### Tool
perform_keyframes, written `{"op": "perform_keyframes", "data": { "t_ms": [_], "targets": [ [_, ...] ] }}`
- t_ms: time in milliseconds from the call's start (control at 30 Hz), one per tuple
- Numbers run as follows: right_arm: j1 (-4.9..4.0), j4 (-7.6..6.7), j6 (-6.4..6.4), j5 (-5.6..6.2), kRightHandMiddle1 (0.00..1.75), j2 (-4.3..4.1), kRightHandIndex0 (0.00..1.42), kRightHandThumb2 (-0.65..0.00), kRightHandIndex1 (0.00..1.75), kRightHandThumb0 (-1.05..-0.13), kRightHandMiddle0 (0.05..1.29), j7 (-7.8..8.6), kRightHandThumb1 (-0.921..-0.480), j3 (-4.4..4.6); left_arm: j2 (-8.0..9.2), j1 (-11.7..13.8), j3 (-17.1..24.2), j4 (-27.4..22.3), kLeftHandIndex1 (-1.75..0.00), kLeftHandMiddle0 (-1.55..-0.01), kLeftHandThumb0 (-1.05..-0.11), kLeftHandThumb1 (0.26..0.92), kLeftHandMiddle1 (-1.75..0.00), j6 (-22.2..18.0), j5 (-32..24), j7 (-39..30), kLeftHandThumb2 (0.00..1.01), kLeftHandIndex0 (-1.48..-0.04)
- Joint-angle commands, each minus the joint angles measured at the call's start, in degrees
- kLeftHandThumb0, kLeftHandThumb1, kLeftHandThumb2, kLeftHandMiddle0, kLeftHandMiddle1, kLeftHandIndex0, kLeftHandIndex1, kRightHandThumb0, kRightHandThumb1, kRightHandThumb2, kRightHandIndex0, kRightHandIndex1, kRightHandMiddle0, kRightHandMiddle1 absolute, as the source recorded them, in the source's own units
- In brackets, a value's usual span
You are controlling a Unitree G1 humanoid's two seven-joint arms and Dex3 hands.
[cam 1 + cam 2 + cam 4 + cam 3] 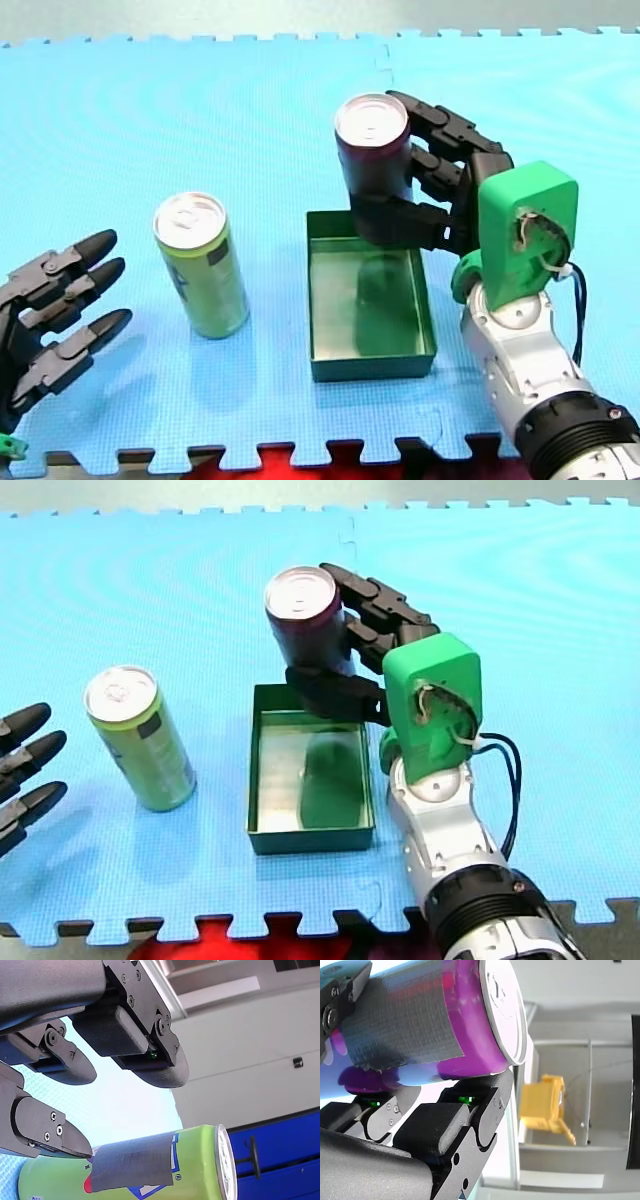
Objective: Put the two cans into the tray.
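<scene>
Right hand [445,195] was clamped around the purple can [375,165], long axis vertical, lid up, above the tray [372,367] at its far rim. Green can [203,275] stood upright left of the tray, open mat [150,110] between them. Left hand [55,310] held nothing, near the mat's front-left edge.

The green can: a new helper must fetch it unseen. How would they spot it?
On the blue foam mat, look left of the green tray, toward the robot's left hand. The green can stands upright there. Unlike the purple can, held by the right hand over the tray's far end, it is lime-coloured and no hand touches it.
</scene>
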Motion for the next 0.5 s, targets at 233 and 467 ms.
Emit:
{"op": "perform_keyframes", "data": {
  "t_ms": [233, 467],
  "targets": [
    [-0.23, -0.16, -2.6, 1.12, 0.0, 4.79, 1.32, -0.001, 0.01, -0.41, 1.13, 0.57, -0.761, 0.38, 0.53, 0.15, 0.34, -0.24, 0.0, -0.71, -1.048, 0.846, 0.0, -0.45, -0.53, -0.26, 0.0, -0.76],
    [0.64, 0.37, -2.77, 1.27, 0.0, 5.44, 1.33, 0.0, 0.01, -0.41, 1.14, 0.63, -0.761, 0.94, 0.71, 0.39, 0.4, -0.19, 0.0, -0.71, -1.048, 0.848, 0.0, -0.54, -0.24, 0.05, 0.0, -0.76]
  ]
}}
